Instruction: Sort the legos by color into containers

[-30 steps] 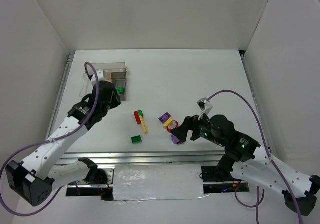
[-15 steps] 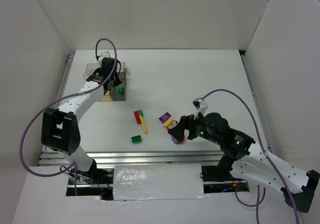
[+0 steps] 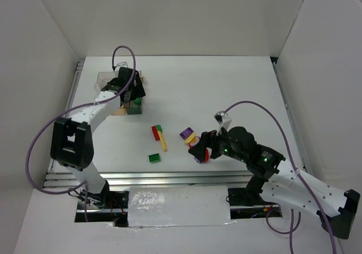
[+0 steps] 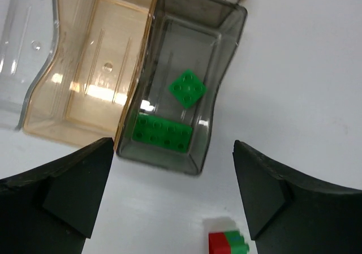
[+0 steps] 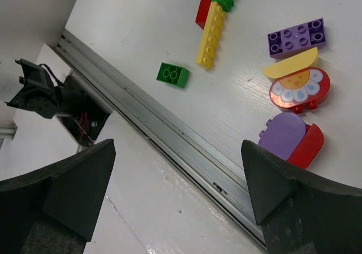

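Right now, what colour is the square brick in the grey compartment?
The square brick is green, clearest in left wrist view.

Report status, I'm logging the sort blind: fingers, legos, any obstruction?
Left fingers open, empty, above grey compartment; two green legos inside. Right fingers open, empty, by purple and red pieces. Nothing blocking.

Left wrist view: the red-and-green brick (image 4: 228, 244) is cut by the lower edge. The clear compartment (image 4: 22, 50) is cropped at left.
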Action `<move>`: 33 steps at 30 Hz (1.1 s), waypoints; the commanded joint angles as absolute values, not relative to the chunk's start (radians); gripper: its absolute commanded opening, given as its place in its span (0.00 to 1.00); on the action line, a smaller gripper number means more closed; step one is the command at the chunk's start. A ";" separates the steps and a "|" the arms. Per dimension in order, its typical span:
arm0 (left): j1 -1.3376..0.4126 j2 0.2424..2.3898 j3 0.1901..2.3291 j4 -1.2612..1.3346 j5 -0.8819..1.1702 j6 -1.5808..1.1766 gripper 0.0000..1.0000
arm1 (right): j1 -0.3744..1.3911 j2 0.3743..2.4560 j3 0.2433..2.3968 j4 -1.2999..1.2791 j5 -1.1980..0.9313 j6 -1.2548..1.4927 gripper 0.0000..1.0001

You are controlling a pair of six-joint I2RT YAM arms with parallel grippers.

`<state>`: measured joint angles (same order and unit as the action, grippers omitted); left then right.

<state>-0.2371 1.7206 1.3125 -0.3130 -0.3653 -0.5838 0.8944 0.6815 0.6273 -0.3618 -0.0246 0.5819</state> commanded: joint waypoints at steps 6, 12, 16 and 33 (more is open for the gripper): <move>-0.621 1.340 1.031 -0.399 -0.451 -0.617 1.00 | 0.903 0.655 0.661 -0.356 -0.029 0.558 1.00; -0.686 1.146 0.792 -0.371 -0.241 -0.691 0.99 | 0.903 0.637 0.655 -0.368 -0.025 0.554 1.00; -0.744 1.108 0.720 -0.420 -0.304 -0.888 1.00 | 0.902 0.644 0.647 -0.353 -0.032 0.560 1.00; -0.940 1.347 0.713 -0.503 -0.519 -1.180 0.88 | 0.900 0.641 0.669 -0.374 -0.074 0.569 1.00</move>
<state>-0.9348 1.3342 0.7113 -0.5037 -0.4664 -1.1294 0.8944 0.6598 0.6285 -0.3775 -0.0669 0.5716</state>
